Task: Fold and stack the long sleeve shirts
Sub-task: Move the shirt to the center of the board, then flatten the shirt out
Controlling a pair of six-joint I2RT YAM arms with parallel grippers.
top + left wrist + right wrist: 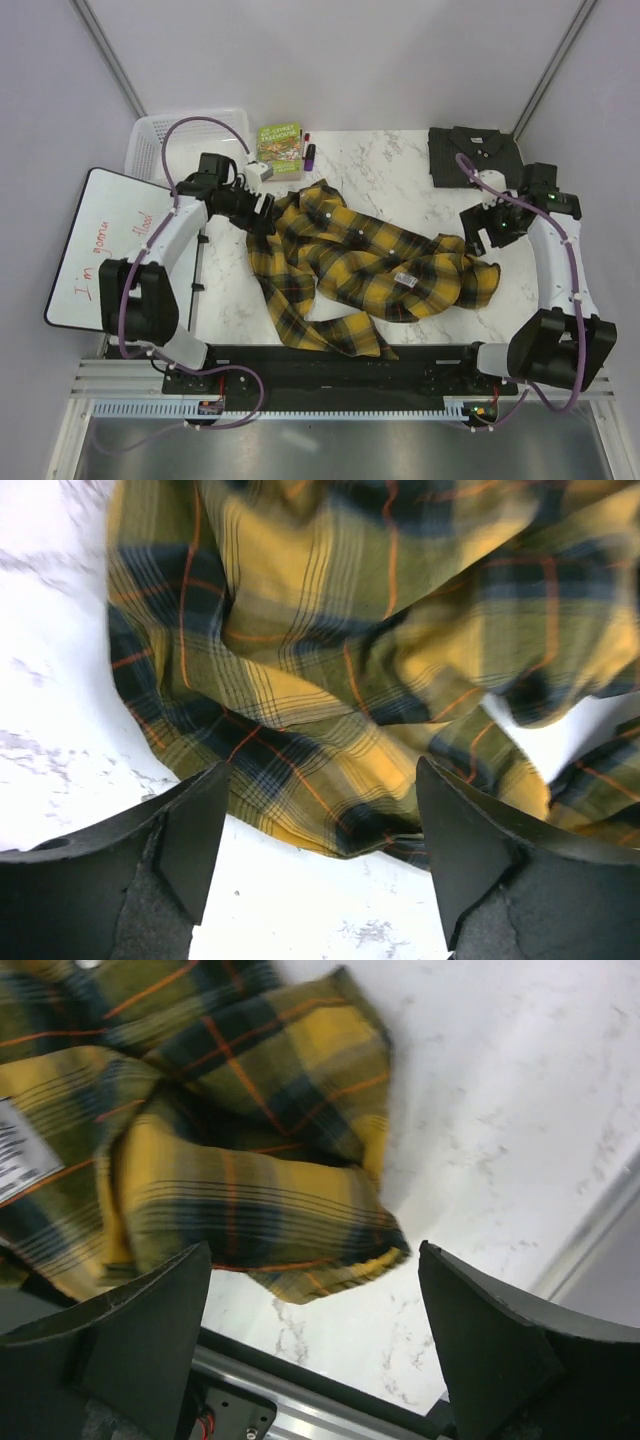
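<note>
Yellow-and-black plaid cloth shirt (365, 265), soft, light and limp, lies crumpled on the white marble table (400, 170) between the wide-open, empty left gripper (320, 850) and right gripper (315, 1340), likely best pinched at hem corners, while the folded charcoal grey shirt (472, 152) sits far right and the white plastic basket (143, 140) shows nothing inside.

At the left of the frame, a whiteboard (100, 245) carries red handwriting that reads "I'm gonna", with a second line that looks like "floo!". The green book (279, 148) at the upper middle has cover lettering too small to read. A white tag (404, 279) on the plaid shirt (350, 265) bears illegible print.
</note>
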